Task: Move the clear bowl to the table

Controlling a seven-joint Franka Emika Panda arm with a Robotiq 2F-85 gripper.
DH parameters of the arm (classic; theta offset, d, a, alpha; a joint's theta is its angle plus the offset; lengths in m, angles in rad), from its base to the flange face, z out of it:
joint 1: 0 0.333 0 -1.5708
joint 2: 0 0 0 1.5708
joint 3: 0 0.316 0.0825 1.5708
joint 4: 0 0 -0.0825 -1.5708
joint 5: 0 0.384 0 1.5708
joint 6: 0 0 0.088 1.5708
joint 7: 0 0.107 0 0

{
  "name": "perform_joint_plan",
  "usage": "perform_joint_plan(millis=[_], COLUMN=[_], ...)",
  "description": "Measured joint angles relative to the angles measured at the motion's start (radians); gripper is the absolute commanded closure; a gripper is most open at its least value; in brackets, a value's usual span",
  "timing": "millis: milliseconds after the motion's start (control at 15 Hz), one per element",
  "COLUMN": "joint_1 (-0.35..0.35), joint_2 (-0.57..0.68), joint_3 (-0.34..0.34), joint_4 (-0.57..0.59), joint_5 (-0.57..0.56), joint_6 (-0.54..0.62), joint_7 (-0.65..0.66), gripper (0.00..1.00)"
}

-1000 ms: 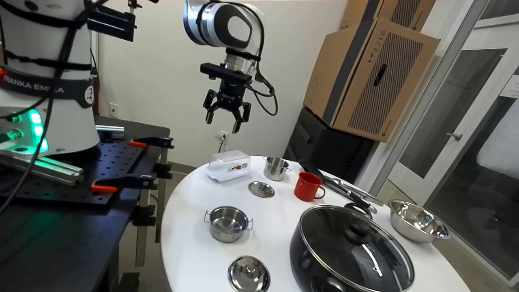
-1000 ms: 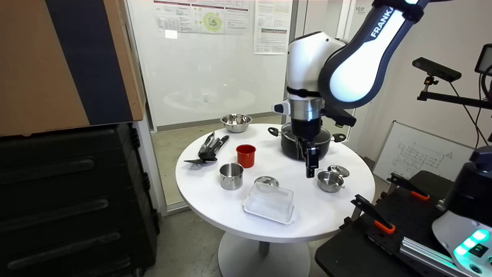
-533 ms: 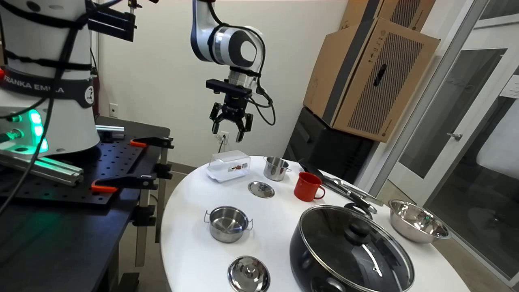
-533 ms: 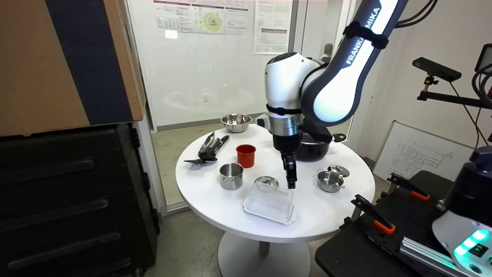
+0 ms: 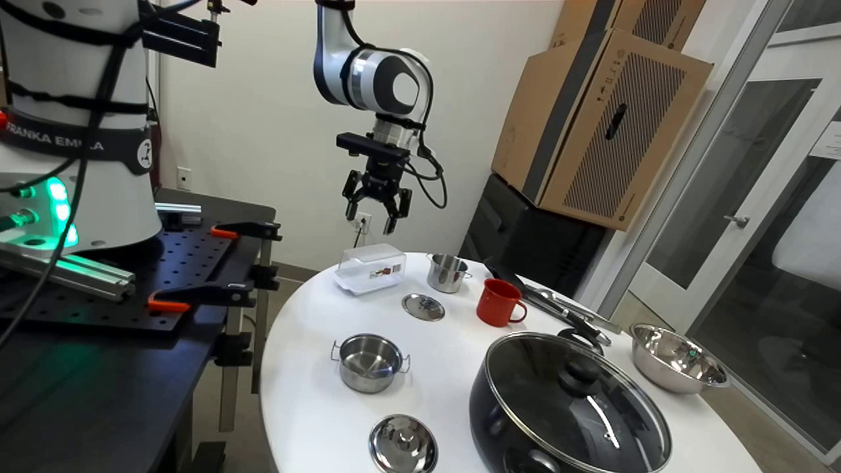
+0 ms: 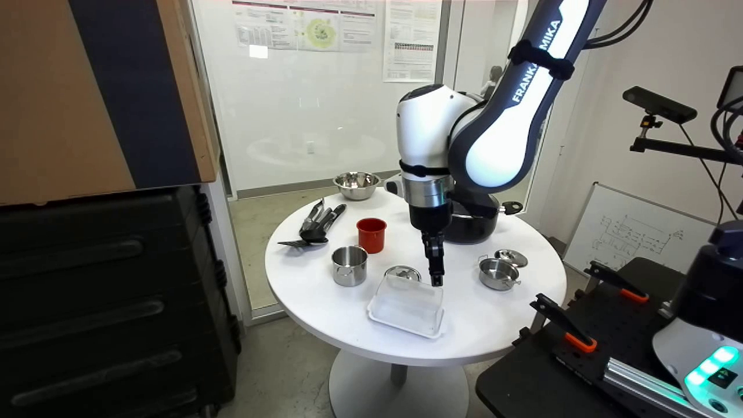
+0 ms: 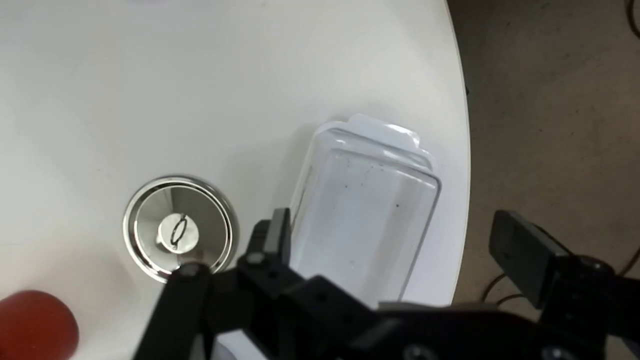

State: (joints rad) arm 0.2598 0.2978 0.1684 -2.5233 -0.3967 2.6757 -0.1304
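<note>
The only see-through bowl-like thing in view is a colourless box-shaped piece, the clear bowl [image 5: 368, 263], which also shows in an exterior view [image 6: 409, 302] and the wrist view [image 7: 365, 215]. It sits upside down on a flat whitish tray [image 7: 385, 132] near the edge of the round white table [image 5: 315, 335]. My gripper [image 5: 370, 220] is open and empty above it, also in an exterior view [image 6: 436, 282]. In the wrist view its fingers [image 7: 392, 237] appear either side of the bowl, the right one over the floor beyond the table edge.
A steel lid [image 7: 180, 230] lies beside the tray. A steel cup [image 6: 349, 266], red mug [image 6: 371, 235] and small steel pot [image 5: 370, 363] stand nearby. A large black pot [image 5: 486, 414], second lid [image 5: 404, 447], utensils [image 6: 318, 223] and steel bowl [image 6: 357, 186] share the table.
My gripper has moved down and closer to the clear bowl, with only a small shift in the last half second. It stays open. The things on the table have not moved.
</note>
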Motion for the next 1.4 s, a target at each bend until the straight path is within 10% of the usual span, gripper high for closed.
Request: perform_joint_plan(millis=[1400], joint_1=[0.004], joint_2=[0.271], joint_3=[-0.002], joint_4=[0.212], joint_5=[0.023], joint_6=[0.028], joint_7=[-0.003], gripper=[0.00])
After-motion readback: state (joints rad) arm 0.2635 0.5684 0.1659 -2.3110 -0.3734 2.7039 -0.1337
